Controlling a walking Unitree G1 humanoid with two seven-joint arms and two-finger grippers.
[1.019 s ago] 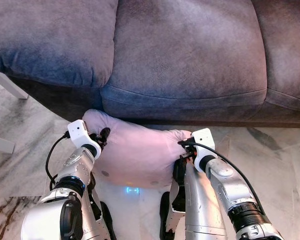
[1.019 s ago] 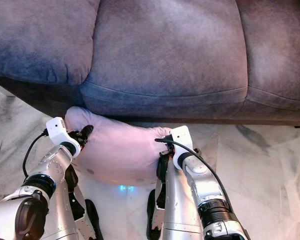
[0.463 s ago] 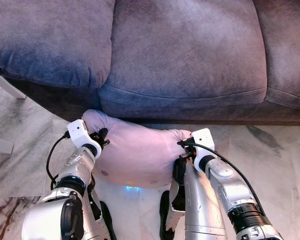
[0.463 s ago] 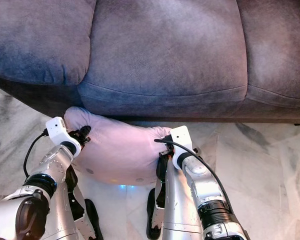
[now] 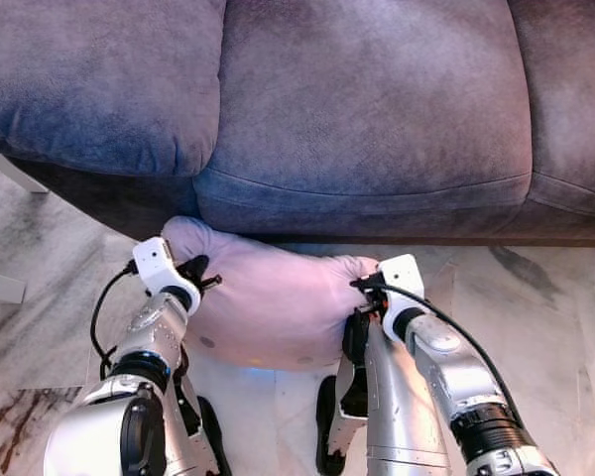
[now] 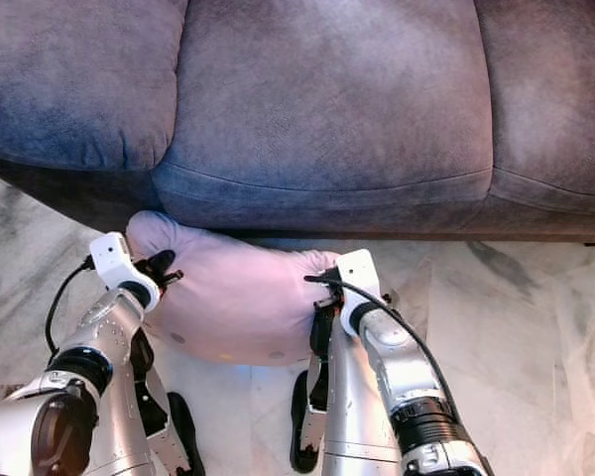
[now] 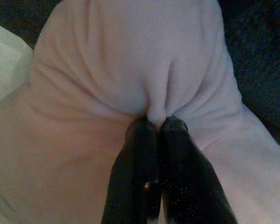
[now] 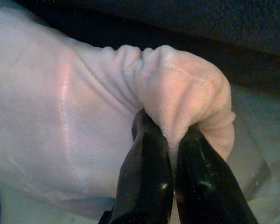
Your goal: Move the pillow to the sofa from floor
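A soft pink pillow hangs between my two arms, just in front of the grey sofa's base and above the marble floor. My left gripper is shut on a fold of the pillow's left side, its black fingers pinching the fabric. At the right end, my right gripper is shut on the pillow's bunched corner, which sticks out between the fingers. The sofa's seat cushions lie directly beyond the pillow.
White and grey marble floor spreads to both sides. A white furniture leg stands at the left by the sofa's end. My own legs and feet are on the near side of the pillow.
The pillow and both grippers have hardly moved. The grips are the same as before.
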